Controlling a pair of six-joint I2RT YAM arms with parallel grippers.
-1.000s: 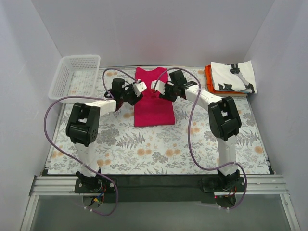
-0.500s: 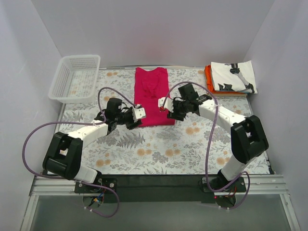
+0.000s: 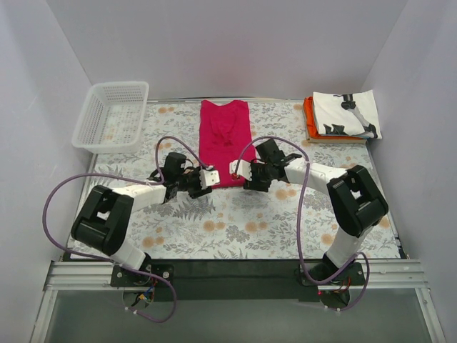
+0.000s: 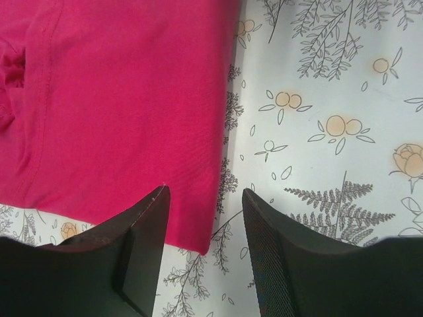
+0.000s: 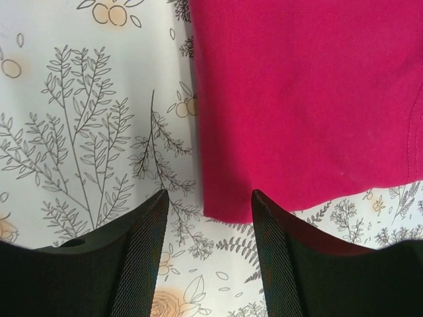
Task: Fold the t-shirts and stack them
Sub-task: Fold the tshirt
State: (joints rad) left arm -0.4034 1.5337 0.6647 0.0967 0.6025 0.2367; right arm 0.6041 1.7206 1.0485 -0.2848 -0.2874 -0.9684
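A crimson-pink t-shirt (image 3: 225, 143), folded into a long strip, lies mid-way across the counter (image 3: 214, 229). The left pincer (image 4: 205, 198) and right pincer (image 5: 208, 198), each partly open and empty, straddle its near hem corners. Best to pinch both corners evenly, catching every layer, then lift together.

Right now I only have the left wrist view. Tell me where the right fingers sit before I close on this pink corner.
Observer: The right fingers stand open, with the crimson t-shirt's other near corner showing in the gap between them.
Operator: Tell me where the finished shirts are.
Observer: A folded white printed t-shirt lies on an orange t-shirt at the far right corner of the table.
Operator: Report the basket.
Observer: The white mesh basket sits at the far left corner; I see nothing in it.
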